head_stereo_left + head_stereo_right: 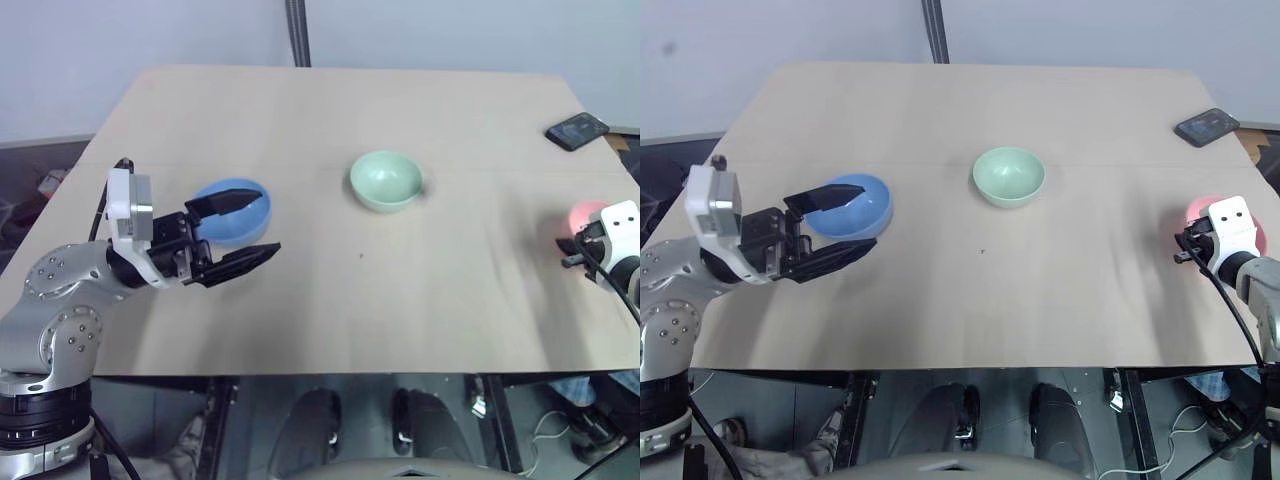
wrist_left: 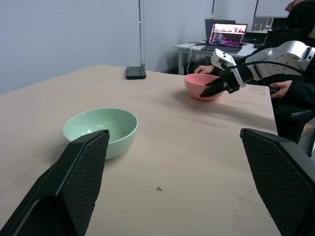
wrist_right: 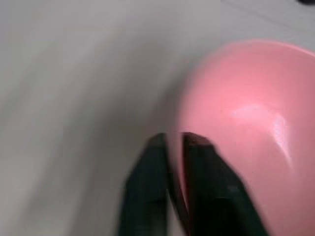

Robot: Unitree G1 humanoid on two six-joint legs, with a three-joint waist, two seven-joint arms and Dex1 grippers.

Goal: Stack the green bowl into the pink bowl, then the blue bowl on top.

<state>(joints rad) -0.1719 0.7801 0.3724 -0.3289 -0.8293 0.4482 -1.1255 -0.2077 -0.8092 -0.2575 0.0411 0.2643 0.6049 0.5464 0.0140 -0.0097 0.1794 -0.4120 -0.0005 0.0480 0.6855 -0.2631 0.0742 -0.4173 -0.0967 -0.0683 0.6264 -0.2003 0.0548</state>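
On the pale wooden table [image 1: 330, 300] all three bowls sit upright, mouths up, and being round they have no long axis to speak of. The small glossy salmon-pink bowl [image 3: 246, 113] lies near the table's right edge, and the right gripper [image 3: 172, 140] is pinched closed on its near rim, one black finger [image 3: 147, 187] outside the wall and the other seemingly inside, though that view is blurred. The small glossy mint-green bowl [image 1: 386, 180] stands alone mid-table, untouched. The small glossy sky-blue bowl [image 1: 238, 210] rests at the left; the left gripper [image 1: 245, 228] hangs over it, jaws spread wide and empty. A dark phone [image 1: 577, 130] lies at the far right corner.
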